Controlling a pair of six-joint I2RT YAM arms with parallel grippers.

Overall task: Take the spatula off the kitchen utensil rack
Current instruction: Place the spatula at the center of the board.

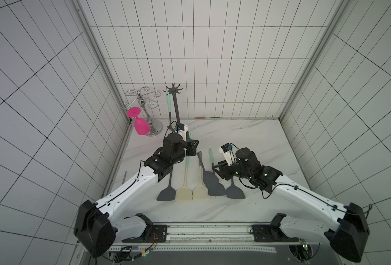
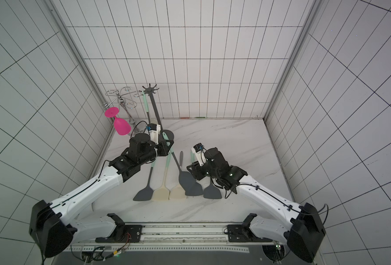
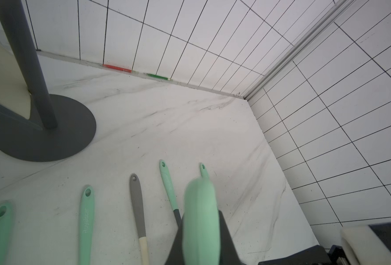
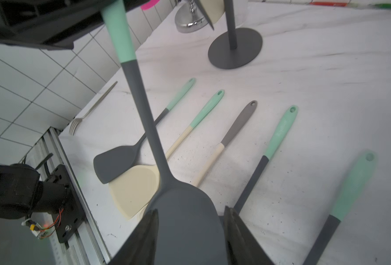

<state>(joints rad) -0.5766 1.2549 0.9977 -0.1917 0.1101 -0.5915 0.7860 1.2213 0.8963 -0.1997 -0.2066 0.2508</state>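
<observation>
The kitchen utensil rack (image 1: 175, 107) stands at the back left, its base (image 3: 59, 137) on the marble. One spatula (image 1: 168, 102) with a mint handle hangs from a hook, its cream blade (image 3: 4, 75) beside the pole. My left gripper (image 1: 193, 143) is shut on the mint handle (image 3: 200, 206) of another spatula, just in front of the rack. That spatula slants down to its dark grey blade (image 1: 215, 187). My right gripper (image 4: 191, 210) is open, a finger on each side of this blade (image 4: 185, 220).
Several spatulas (image 1: 184, 193) lie side by side on the table in front of the rack. A chrome wire holder (image 1: 144, 101) with a pink glass (image 1: 140, 125) stands in the back left corner. A fork (image 4: 91, 110) lies by the left wall.
</observation>
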